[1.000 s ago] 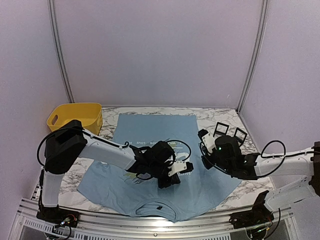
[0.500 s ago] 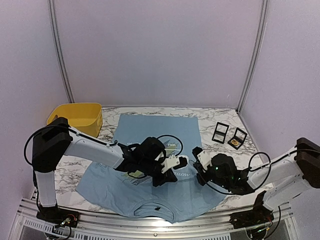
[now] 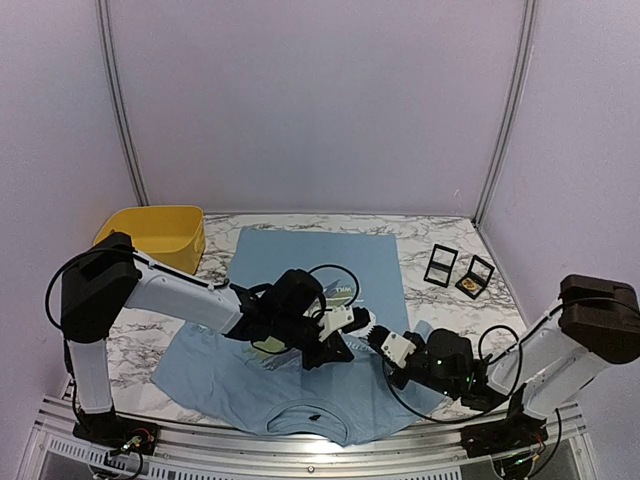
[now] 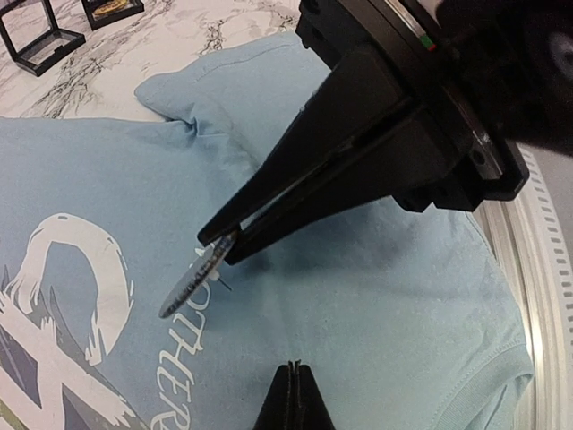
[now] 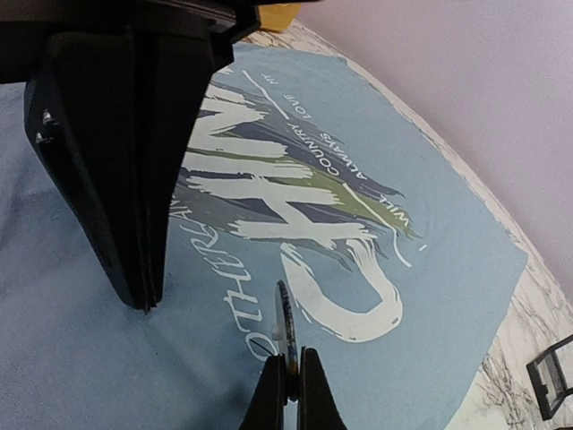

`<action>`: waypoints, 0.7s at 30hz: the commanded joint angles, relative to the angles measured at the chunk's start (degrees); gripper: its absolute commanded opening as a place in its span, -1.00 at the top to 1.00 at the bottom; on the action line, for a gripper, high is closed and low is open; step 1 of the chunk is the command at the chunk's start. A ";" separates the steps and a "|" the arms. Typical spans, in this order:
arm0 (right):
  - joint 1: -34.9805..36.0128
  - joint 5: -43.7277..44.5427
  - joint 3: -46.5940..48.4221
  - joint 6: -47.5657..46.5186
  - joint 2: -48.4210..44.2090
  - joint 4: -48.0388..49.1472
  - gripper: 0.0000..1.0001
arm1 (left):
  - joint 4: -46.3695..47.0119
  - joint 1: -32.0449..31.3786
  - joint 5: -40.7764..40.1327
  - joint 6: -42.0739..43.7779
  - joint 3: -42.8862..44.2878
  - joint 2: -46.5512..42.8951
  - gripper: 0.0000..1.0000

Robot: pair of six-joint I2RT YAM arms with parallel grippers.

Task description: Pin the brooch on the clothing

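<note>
The clothing, a light blue T-shirt (image 3: 300, 255) with white lettering, lies flat on the marble table. My right gripper (image 5: 288, 360) is shut on the lower edge of the brooch (image 5: 284, 324), a thin round disc seen edge-on just above the chest print. In the left wrist view the brooch (image 4: 191, 279) tilts over the fabric (image 4: 376, 296) with its thin pin pointing at the cloth, held by the right gripper (image 4: 217, 242). My left gripper (image 4: 294, 372) is shut on a pinch of the shirt's fabric, holding it up close beside the brooch. In the top view both grippers, left (image 3: 340, 350) and right (image 3: 372, 340), meet over the shirt's chest.
A yellow bin (image 3: 150, 235) stands at the back left. Two small black display boxes (image 3: 441, 264) (image 3: 476, 275) sit on the marble to the right of the shirt. The metal rail (image 3: 300, 440) runs along the near edge, just below the shirt's collar.
My right arm has swung down and left from near the display boxes to the shirt's chest, carrying the brooch. The left gripper has stayed over the chest, shifting only slightly.
</note>
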 commanded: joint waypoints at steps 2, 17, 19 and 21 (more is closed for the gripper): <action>2.72 2.87 0.36 -7.03 4.62 9.08 1.00 | 1.66 0.49 3.13 -1.56 -0.08 -1.90 1.00; 6.56 2.10 -0.53 -10.16 8.76 12.86 1.00 | 3.54 1.43 2.69 -2.60 -0.67 -2.46 1.00; 6.64 1.19 -0.62 -10.49 7.96 11.14 1.00 | 3.71 1.62 2.57 -2.74 -0.86 -2.65 1.00; 6.68 0.89 -0.73 -10.62 7.30 10.10 1.00 | 3.86 1.73 2.38 -2.66 -1.11 -2.88 1.00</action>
